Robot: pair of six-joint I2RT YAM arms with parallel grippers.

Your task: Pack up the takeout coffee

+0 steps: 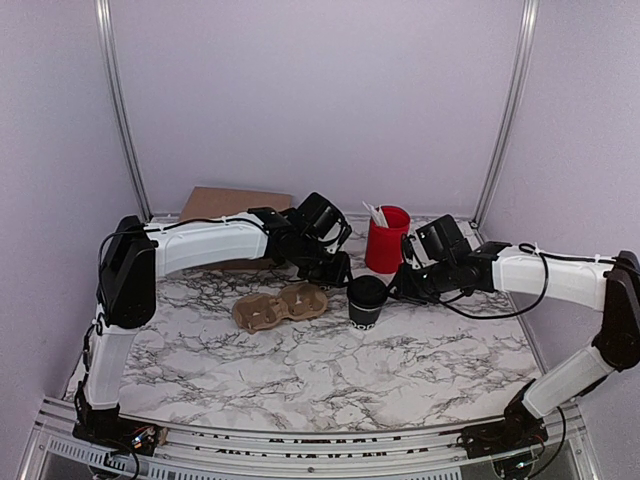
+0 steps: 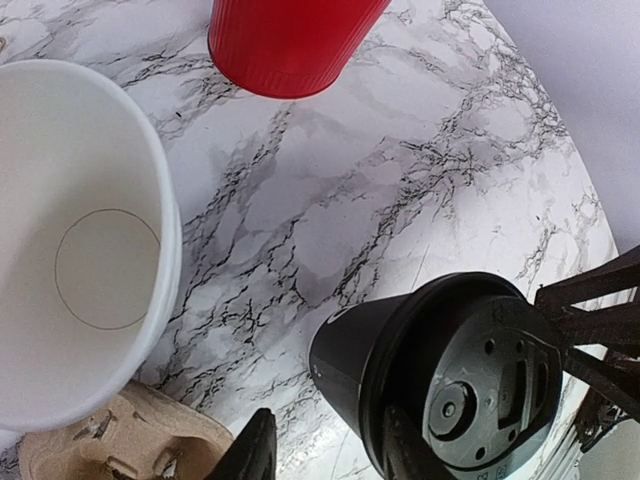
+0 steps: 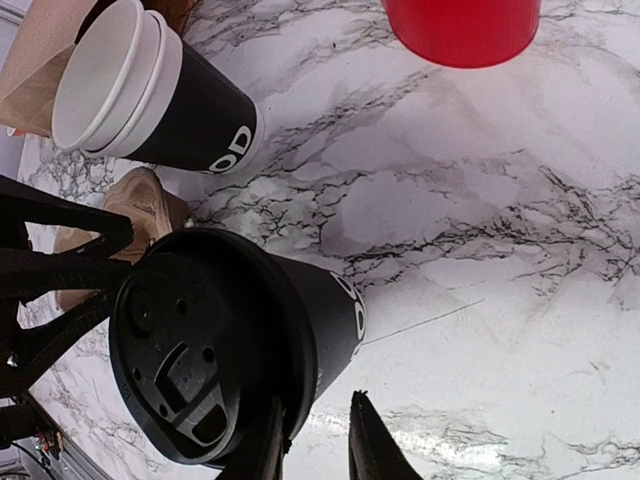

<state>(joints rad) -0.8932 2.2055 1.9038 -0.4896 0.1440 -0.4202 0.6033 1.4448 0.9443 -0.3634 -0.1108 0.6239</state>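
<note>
The takeout coffee, a small black cup with white lettering and a black lid, stands upright on the marble table between my two grippers. It shows in the left wrist view and in the right wrist view. My left gripper is open and empty, just left of and behind the cup; in its own view one finger overlaps the lid's edge. My right gripper hangs close to the cup's right side. Its jaws stand a little apart with bare marble between them.
A brown cardboard cup carrier lies left of the coffee. A stack of lidless black cups with white rims stands behind it. A red cup of utensils stands at the back. A brown paper bag lies at the back left.
</note>
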